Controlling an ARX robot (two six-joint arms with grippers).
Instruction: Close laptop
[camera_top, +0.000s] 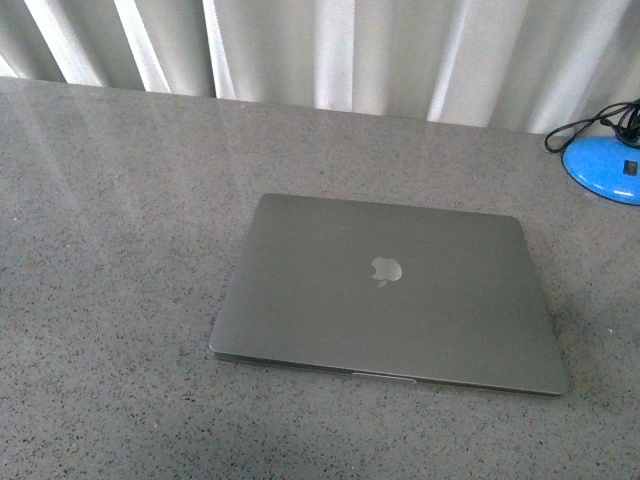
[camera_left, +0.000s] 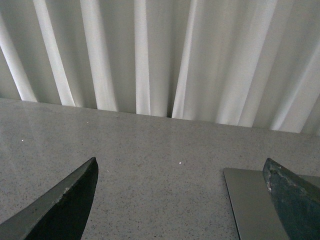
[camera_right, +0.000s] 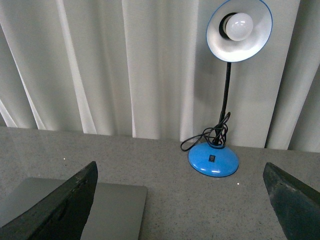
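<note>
The left hand (camera_left: 180, 200) is spread wide with nothing between its dark fingers (camera_left: 65, 205), hanging over bare speckled bench (camera_left: 150, 150); a corner of the laptop (camera_left: 250, 200) shows just beside one finger, the rest cut off. The right hand (camera_right: 180, 200) is likewise wide and holds nothing. Another laptop corner lies under one of its fingers (camera_right: 60, 210). In the front view neither hand appears. The laptop (camera_top: 390, 295) lies shut and flat mid-bench, lid up, apple logo (camera_top: 386, 269) showing, its keys and screen hidden. A blue desk lamp (camera_right: 220, 125) stands at the far right, before the white curtain (camera_top: 330, 50), its black cord (camera_right: 207, 137) bunched on its base.
</note>
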